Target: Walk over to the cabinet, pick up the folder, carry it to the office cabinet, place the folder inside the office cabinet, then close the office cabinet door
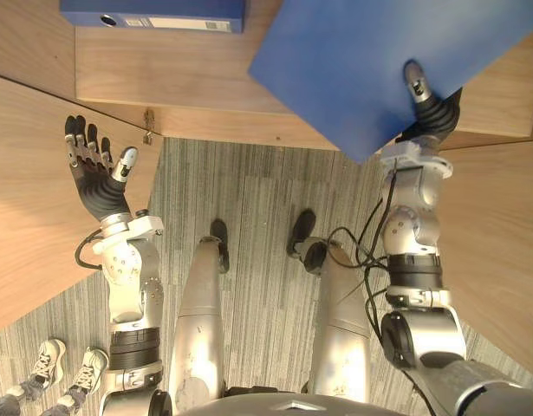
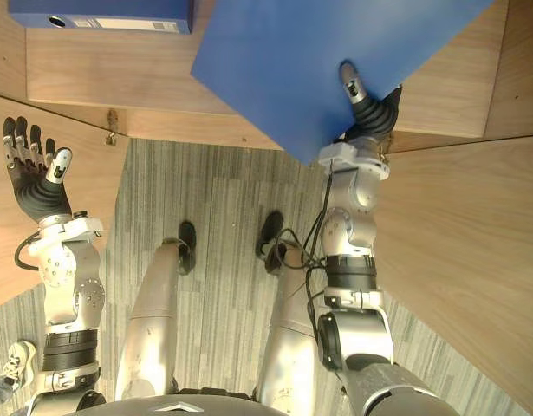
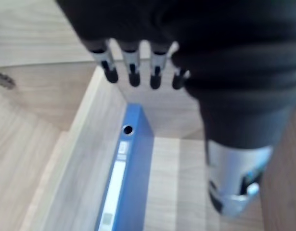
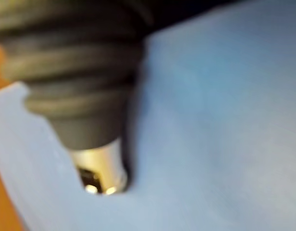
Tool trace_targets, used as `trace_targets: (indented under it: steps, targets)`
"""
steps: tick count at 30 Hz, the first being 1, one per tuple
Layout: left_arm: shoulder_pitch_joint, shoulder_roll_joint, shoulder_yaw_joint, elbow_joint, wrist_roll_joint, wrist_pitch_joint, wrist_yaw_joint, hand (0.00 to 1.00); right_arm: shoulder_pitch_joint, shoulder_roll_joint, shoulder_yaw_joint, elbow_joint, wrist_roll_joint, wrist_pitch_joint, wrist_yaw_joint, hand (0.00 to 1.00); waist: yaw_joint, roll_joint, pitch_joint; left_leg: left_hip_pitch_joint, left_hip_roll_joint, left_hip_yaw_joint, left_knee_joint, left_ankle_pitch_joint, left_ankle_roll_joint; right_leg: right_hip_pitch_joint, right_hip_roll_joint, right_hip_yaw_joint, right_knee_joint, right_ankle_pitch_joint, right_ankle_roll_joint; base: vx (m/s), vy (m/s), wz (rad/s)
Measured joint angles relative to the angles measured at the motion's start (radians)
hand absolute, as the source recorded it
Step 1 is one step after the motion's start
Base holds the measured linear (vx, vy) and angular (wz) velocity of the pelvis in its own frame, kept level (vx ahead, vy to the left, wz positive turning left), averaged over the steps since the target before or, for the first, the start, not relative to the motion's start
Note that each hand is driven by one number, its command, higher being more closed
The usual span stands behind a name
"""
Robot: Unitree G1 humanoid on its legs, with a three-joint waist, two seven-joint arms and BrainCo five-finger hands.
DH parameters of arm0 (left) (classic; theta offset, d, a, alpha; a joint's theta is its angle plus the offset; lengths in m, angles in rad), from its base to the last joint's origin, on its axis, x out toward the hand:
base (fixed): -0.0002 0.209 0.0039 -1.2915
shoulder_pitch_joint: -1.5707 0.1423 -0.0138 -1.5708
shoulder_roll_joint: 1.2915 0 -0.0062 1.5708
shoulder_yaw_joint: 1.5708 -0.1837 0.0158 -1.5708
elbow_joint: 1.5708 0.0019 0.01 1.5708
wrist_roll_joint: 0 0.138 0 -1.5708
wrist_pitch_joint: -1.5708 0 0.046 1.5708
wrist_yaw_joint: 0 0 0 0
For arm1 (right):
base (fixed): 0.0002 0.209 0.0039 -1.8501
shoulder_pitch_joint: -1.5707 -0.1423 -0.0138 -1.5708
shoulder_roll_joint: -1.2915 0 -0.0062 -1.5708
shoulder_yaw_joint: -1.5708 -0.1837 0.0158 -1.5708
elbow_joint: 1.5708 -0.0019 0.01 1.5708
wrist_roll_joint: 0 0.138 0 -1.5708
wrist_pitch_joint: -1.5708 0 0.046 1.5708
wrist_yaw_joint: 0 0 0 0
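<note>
Right hand (image 1: 432, 111): thumb (image 4: 102, 168) pressed flat on the top face of the blue folder (image 1: 361, 61), other fingers hidden under it. Reads as a pinch at the folder's near corner. The folder is off any surface, tilted, hanging over the cabinet shelf (image 1: 162, 82) on the right side, with its near corner jutting out over the carpet (image 1: 249, 199).

Left hand (image 1: 93, 169): fingers (image 3: 133, 72) straight and spread, holding nothing, raised just beside the open left door (image 1: 28, 173). The right door (image 1: 500, 251) is open too.

A second folder (image 1: 153, 13), also blue, lies on the shelf at far left, spine facing the robot, well apart from the held one. A person's shoes (image 1: 67, 362) show on the carpet at near left.

Judged step: folder carried, about to go in; placing and door closing not yet done.

Risks:
- The grip is on one corner only and most of the folder's weight hangs far of the thumb, so it could swing or slip out during the reach.
- Its far left edge could knock the second folder if it goes in too far left.
- If it is set down with the near corner past the shelf edge, the door would jam on it.
- The person stands close to the left door's swing.

Writing: a white label strip and a round hole on the second folder's spine; the print is too small to read. The held folder's face is plain.
</note>
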Motion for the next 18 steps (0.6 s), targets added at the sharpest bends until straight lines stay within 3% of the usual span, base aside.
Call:
trace_targets:
  steps: [6,12,18]
  targets:
    - [-0.002,0.000,-0.012,0.000,-0.009,0.000,0.031,0.00,-0.108,0.001,-0.067,0.077,0.137,-0.029,-0.091,1.00,0.008,0.000,0.000,-0.026,0.000,-0.010,-0.030,0.028,-0.004,-0.018,0.001,-0.019,-0.027,0.016,-0.012,-0.03,-0.009,0.05]
    - [0.004,-0.003,-0.050,0.000,-0.008,-0.001,0.067,0.00,-0.202,0.001,-0.068,0.097,0.173,-0.065,-0.166,1.00,0.006,0.000,0.000,-0.041,0.000,-0.023,-0.068,0.055,-0.008,-0.029,0.004,-0.033,-0.057,0.032,-0.018,-0.02,-0.004,0.03]
    - [0.006,-0.008,-0.078,0.000,-0.007,0.000,0.073,0.00,-0.282,0.001,-0.039,0.154,0.209,-0.064,-0.199,1.00,0.008,0.000,0.000,-0.041,0.002,-0.025,-0.095,0.075,-0.012,-0.029,0.010,-0.039,-0.081,0.046,-0.022,-0.01,0.000,0.01]
